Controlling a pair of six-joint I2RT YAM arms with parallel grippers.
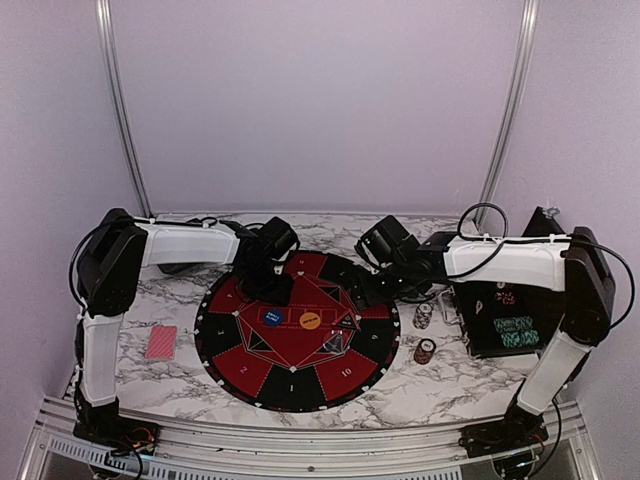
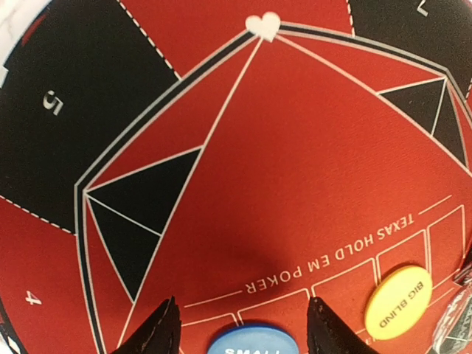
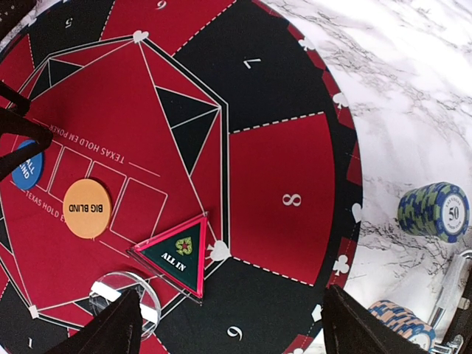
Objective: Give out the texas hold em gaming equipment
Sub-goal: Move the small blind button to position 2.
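Observation:
A blue marker reading SMALL [image 2: 251,341] lies flat on the red centre of the mat, low between my left gripper's [image 2: 243,306] fingertips. The jaws stand apart and do not visibly touch it. An orange BIG BLIND disc [image 2: 398,301] lies just to its right. In the top view the left gripper [image 1: 265,290] hovers over the mat's upper middle and the right gripper [image 1: 370,290] at its far right. My right gripper [image 3: 232,324] is open and empty above mat segments 8 and 9. Red-backed cards [image 1: 160,342] lie on the table left of the mat.
The round black-and-red mat [image 1: 290,385] fills the table's middle. On it lie a triangular ALL IN marker [image 3: 179,254] and a clear disc [image 3: 122,299]. Two chip stacks [image 3: 435,212] [image 3: 402,321] stand right of the mat. A black case [image 1: 510,320] holding chips sits at the right.

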